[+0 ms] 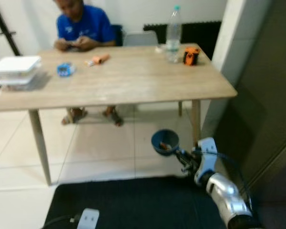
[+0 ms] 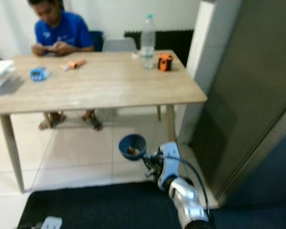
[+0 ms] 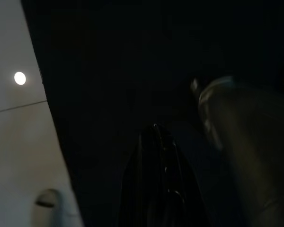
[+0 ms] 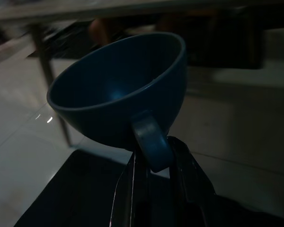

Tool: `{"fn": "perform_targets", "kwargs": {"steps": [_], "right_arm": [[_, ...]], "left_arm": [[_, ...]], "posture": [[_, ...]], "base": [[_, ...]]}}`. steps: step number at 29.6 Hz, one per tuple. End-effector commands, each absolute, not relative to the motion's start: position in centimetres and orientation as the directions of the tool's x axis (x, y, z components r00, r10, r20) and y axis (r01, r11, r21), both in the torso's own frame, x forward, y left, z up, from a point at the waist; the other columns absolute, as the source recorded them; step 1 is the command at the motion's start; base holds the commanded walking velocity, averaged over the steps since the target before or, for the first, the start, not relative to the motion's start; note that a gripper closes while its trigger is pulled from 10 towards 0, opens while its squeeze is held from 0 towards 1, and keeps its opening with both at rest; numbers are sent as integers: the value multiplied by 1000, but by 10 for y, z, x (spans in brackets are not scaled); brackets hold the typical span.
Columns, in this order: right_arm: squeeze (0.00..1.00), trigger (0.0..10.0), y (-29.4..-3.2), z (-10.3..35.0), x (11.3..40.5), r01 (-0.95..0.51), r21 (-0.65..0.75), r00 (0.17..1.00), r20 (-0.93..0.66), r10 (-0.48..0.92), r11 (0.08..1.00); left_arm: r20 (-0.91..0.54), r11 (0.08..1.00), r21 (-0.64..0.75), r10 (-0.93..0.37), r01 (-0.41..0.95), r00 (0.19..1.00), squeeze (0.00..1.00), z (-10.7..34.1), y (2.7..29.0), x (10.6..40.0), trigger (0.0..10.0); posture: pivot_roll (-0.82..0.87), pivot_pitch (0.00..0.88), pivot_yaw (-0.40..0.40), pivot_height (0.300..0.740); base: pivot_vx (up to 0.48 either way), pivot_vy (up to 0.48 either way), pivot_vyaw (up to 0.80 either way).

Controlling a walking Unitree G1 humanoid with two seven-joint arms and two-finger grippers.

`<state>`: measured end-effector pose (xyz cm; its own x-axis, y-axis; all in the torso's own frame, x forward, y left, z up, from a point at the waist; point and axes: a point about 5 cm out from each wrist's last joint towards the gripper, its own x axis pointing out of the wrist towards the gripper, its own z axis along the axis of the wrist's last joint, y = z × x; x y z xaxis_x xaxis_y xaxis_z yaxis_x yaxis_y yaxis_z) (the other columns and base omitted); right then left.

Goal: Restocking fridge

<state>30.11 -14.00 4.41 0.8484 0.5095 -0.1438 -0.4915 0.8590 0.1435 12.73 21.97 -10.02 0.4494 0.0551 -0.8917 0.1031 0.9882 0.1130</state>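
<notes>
A dark blue cup point(image 1: 165, 140) hangs low in front of me, just below the table's near right corner. My right gripper point(image 1: 179, 153) is shut on its handle point(image 4: 150, 142), and the cup tilts with its mouth up and away from the fingers. Something small and brown lies inside the cup point(image 2: 132, 144). The tall grey fridge side point(image 2: 248, 95) stands close on the right of my right arm. In the dark left wrist view, my left gripper point(image 3: 155, 179) hangs idle over a dark mat, its fingers pressed together with nothing between them.
A wooden table point(image 1: 133, 83) stands ahead with a water bottle point(image 1: 173, 33), an orange object point(image 1: 191, 55), a small blue object point(image 1: 65, 69) and stacked white containers point(image 1: 16, 70). A person in a blue shirt point(image 1: 81, 26) sits behind it. A dark mat point(image 1: 133, 205) covers the tiled floor below me.
</notes>
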Motion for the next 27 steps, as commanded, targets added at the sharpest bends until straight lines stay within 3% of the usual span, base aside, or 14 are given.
{"fn": "perform_targets", "kwargs": {"steps": [1,21,27], "right_arm": [[0,10000,-140,45,302,-486,153,855,-119,505,860],[0,10000,-123,56,307,-559,152,819,-47,571,815],[0,10000,-115,56,305,-584,143,803,-40,595,799]], "left_arm": [[-914,987,87,27,132,405,0,-105,213,116,10000],[-913,989,79,20,127,407,0,-105,213,116,10000],[-915,991,69,16,118,402,0,-106,212,115,10000]], "posture": [[-41,64,-17,740],[-43,66,-18,740],[-43,66,-18,740]], "base": [[0,0,-800],[0,0,-799],[0,0,0]]}}
